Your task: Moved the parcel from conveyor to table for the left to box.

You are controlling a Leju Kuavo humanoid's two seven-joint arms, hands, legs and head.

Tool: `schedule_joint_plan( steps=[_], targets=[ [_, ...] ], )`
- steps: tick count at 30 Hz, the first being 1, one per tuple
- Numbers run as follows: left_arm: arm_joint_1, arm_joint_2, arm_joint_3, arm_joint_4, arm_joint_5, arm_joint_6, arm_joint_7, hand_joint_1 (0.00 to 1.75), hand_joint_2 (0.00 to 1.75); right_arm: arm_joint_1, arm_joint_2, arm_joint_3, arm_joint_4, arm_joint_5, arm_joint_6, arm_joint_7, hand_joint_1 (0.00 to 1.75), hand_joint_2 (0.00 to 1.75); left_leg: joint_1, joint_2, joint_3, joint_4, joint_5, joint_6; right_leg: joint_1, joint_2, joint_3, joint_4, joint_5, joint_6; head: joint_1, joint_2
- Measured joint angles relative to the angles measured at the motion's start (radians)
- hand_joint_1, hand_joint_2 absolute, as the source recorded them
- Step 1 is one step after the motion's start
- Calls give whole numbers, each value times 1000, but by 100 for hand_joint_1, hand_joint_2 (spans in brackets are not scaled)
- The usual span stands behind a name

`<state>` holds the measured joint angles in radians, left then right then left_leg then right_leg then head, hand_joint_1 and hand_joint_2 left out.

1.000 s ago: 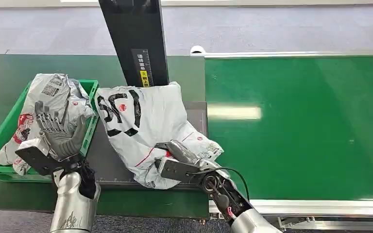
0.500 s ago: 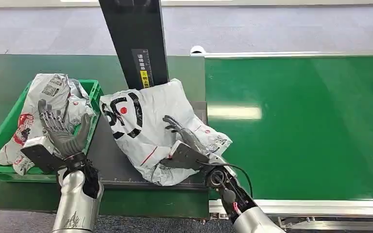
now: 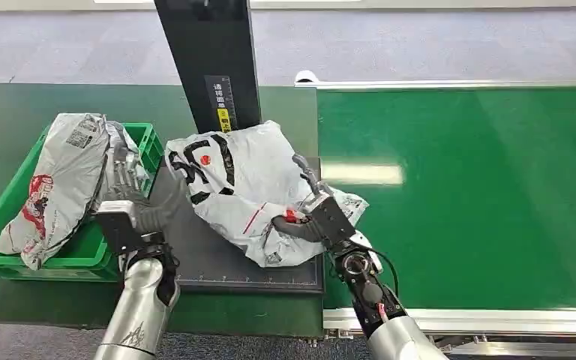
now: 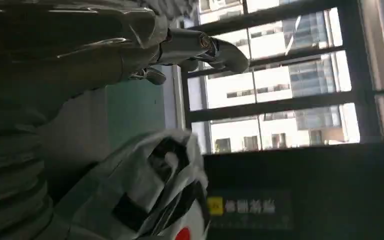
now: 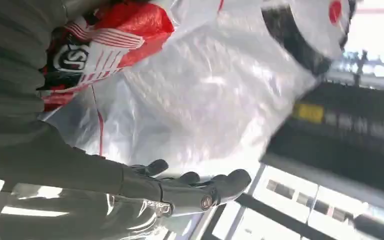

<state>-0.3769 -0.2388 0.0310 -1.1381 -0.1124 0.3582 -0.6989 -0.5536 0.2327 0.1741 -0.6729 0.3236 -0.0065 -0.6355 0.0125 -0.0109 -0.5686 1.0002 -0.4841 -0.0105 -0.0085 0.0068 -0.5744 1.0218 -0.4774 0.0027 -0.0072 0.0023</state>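
A green crate (image 3: 142, 139) holds a bagged parcel (image 3: 64, 176). The left hand (image 3: 136, 201) hovers beside it, fingers spread, holding nothing. A white parcel (image 3: 244, 180) (black lettering) lies on the dark worktop (image 3: 217, 262); the right hand (image 3: 316, 217) presses its edge, fingers apart.

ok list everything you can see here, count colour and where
parcel: 1, white with black and red print, on the dark plate between both hands
bagged parcels: at least 1, grey-white, in the crate
crate: 1, green, on the table's left
dark plate: 1, black, under the parcel
table: 1, dark green, left side
conveyor belt: 1, green, right side
post: 1, black with a yellow label, behind the parcel
left hand: 1, grey, beside the parcel's left edge, fingers apart
right hand: 1, grey, against the parcel's right edge
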Motion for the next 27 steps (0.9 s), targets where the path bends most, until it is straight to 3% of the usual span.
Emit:
schedule_joint_plan(
  steps=[10,18,19,20,21,27],
  targets=[
    [-61,19,-129,196,-112,3,0,0,175,-1,-4,-98,-16,-45,-16,11,0,175,0,1,-1,0,0,0,0,2,-2,0,0,0,0,0],
    [-104,15,-269,353,-303,191,7,0,175,-24,-13,-131,1,-21,-17,24,0,175,0,1,-1,0,0,0,0,2,-2,0,0,0,0,0],
    [-114,15,-281,378,-352,227,25,42,175,-27,-13,-133,4,-18,-17,24,0,175,0,1,-1,0,0,0,0,2,-2,0,0,0,0,0],
    [-125,15,-292,399,-396,249,49,131,175,-29,-13,-134,6,-17,-17,24,0,175,0,1,-1,0,0,0,0,2,-2,0,0,0,0,0],
    [-135,14,-304,422,-444,260,81,171,175,-30,-13,-135,9,-16,-17,24,0,175,0,1,-1,0,0,0,0,2,-2,0,0,0,0,0],
    [-155,11,-321,501,-501,216,116,175,175,-30,-14,-140,14,-7,-9,32,0,175,0,1,-1,0,0,0,0,2,-2,0,0,0,0,0]
  ],
)
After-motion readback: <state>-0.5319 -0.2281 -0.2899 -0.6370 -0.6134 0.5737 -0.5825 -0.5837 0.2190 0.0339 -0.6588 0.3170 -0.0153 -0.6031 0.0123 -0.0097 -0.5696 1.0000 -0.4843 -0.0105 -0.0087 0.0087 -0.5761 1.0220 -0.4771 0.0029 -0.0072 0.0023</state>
